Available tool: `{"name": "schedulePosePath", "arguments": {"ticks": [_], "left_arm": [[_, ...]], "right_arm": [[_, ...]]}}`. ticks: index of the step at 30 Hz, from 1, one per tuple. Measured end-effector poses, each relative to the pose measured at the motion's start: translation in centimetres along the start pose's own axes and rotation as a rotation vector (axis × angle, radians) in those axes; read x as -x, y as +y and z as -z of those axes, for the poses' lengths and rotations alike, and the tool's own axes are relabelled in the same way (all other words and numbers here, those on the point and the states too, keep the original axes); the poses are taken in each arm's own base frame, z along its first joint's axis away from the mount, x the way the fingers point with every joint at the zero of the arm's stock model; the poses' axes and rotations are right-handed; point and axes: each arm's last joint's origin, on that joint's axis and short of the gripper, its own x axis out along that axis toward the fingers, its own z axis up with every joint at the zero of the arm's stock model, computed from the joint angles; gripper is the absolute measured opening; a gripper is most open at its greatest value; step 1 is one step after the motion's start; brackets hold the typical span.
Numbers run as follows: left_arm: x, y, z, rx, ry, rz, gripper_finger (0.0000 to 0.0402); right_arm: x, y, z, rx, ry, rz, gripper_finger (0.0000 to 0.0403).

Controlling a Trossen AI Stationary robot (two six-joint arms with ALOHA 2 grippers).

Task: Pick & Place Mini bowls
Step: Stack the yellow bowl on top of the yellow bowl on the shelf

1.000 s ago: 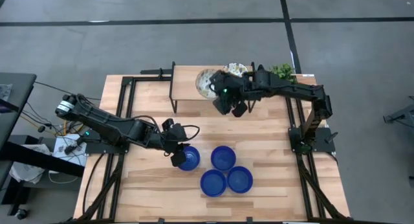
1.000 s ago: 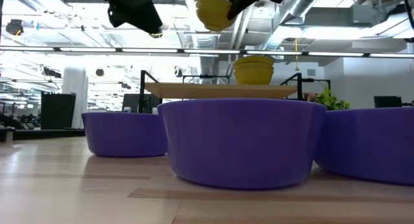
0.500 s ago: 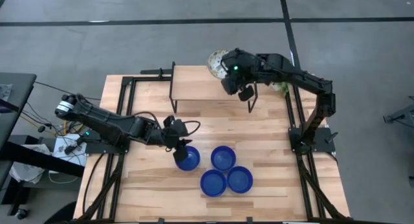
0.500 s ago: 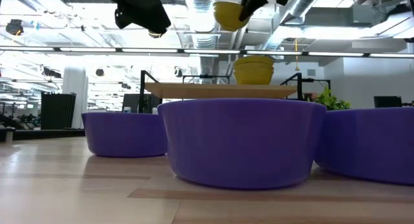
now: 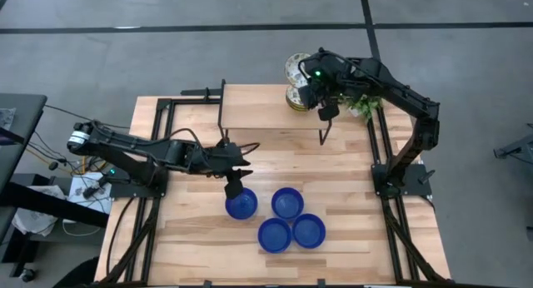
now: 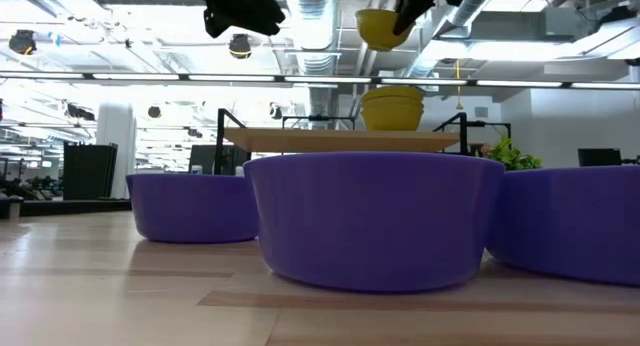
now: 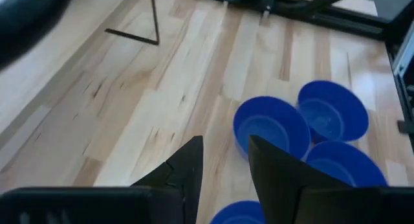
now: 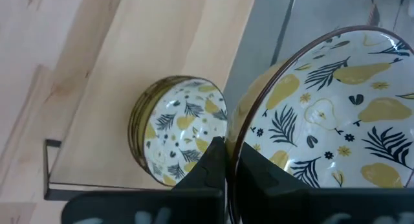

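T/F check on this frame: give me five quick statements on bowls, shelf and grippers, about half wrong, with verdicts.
1. Four blue bowls sit on the table. True.
2. The right gripper is empty. False: it is shut on the rim of a patterned bowl.
3. A stack of patterned bowls sits on the raised shelf. True.
4. The left gripper holds a blue bowl. False: it is open and empty, above the table.
5. The held bowl rests on the table. False: it is in the air, above the shelf.
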Motion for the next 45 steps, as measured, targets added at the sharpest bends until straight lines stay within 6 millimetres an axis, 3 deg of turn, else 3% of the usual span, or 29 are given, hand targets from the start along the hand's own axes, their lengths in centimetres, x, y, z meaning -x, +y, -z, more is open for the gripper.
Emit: {"name": "schedulePosePath", "arguments": {"ticks": [4,12,20,31,45], "left_arm": [[-0.3,0.3,0.0,0.001,-0.016,0.016,0.0121],[-0.5,0.8,1.9,0.018,-0.107,0.084,0.0125],[0.6,1.6,3.4,0.061,-0.171,0.111,0.0122],[1.0,1.8,3.5,0.064,-0.184,0.114,0.0121],[1.0,1.8,3.5,0.055,-0.185,0.112,0.0121]], "right_arm": [[-0.2,-0.2,0.6,-0.014,0.019,-0.007,0.0000],[-0.5,-0.7,1.4,-0.065,0.024,-0.013,0.0000],[-2.1,-0.5,1.6,-0.093,-0.026,-0.130,0.0000],[-5.7,0.2,2.4,-0.147,0.033,-0.239,0.0000],[-7.9,0.9,2.8,-0.198,0.041,-0.271,0.0000]]}}
